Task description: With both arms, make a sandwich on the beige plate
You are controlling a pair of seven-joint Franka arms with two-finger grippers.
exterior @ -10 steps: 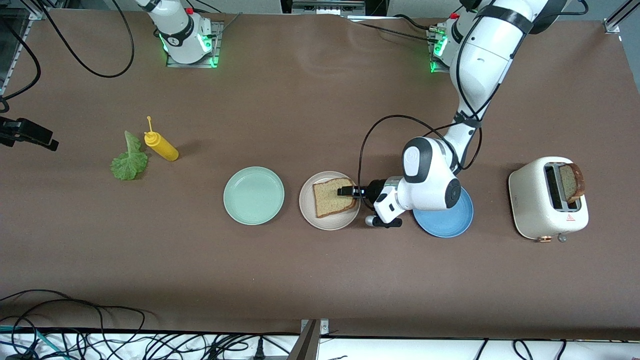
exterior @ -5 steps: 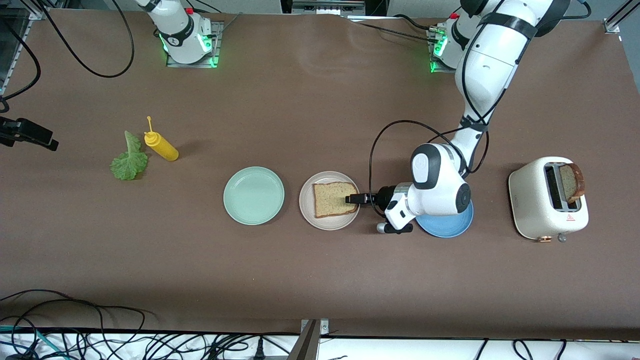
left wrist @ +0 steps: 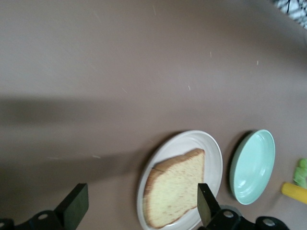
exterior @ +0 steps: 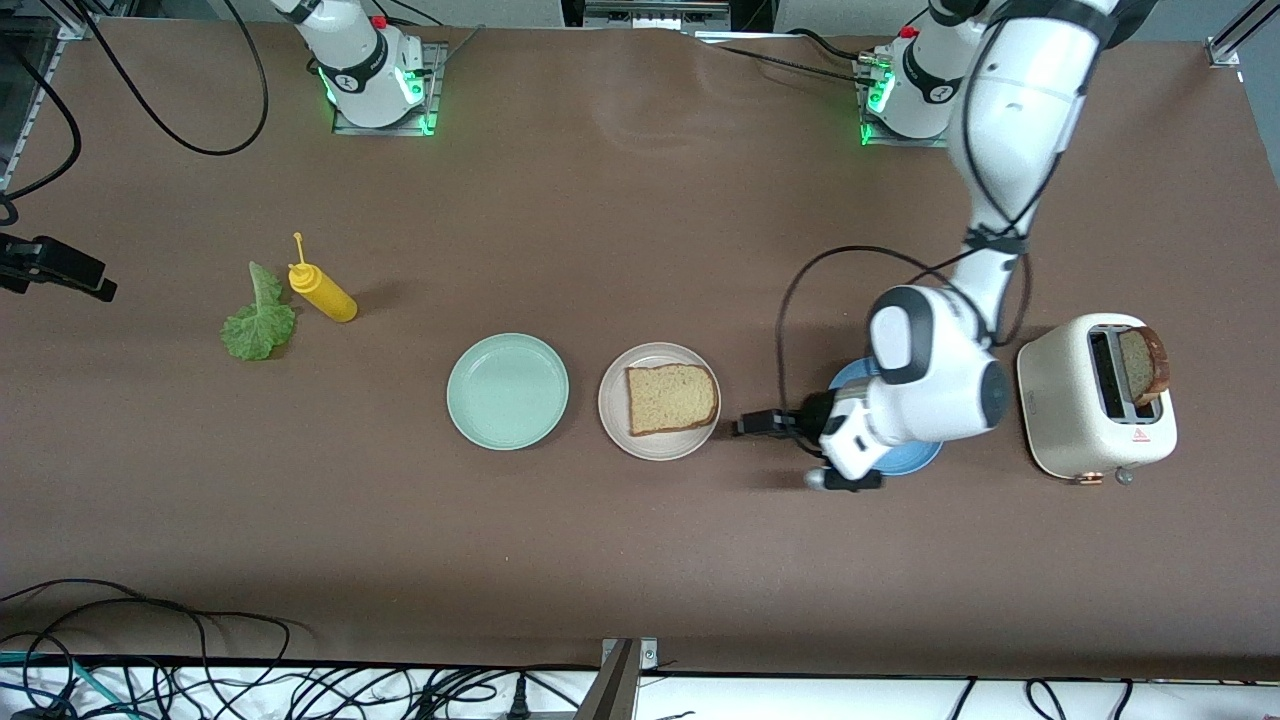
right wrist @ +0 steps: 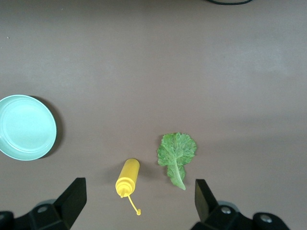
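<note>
Over the brown worktop (exterior: 640, 560), between the beige plate (exterior: 659, 401) and the blue plate (exterior: 900, 457), the left arm (exterior: 1010, 130) reaches down from its base and bends at a white elbow above the blue plate, its wrist tilted so the left claw (exterior: 752, 424) points mostly down and toward the beige plate; the claw's two black fingers (left wrist: 76, 205) are spread wide with nothing between them, just beside the plate's rim and apart from it; on the beige plate lies one square brown bread slice (exterior: 671, 398), flat, its crust edge toward the left claw; in the left wrist view the slice and plate show between the parted fingers, with the mint green plate (left wrist: 253, 166) next to them; the mint green plate sits just beside the beige plate toward the right arm's end of the worktop; a second bread slice (exterior: 1145, 364) stands upright in the white toaster (exterior: 1085, 415) at the left arm's end; the lettuce leaf (exterior: 257, 320) lies flat just beside the yellow squeeze bottle (exterior: 322, 291) toward the right arm's end, well apart from the plates; the right arm (exterior: 350, 50) waits, its right claw (right wrist: 139, 206) released and spread, over the lettuce leaf and bottle.
</note>
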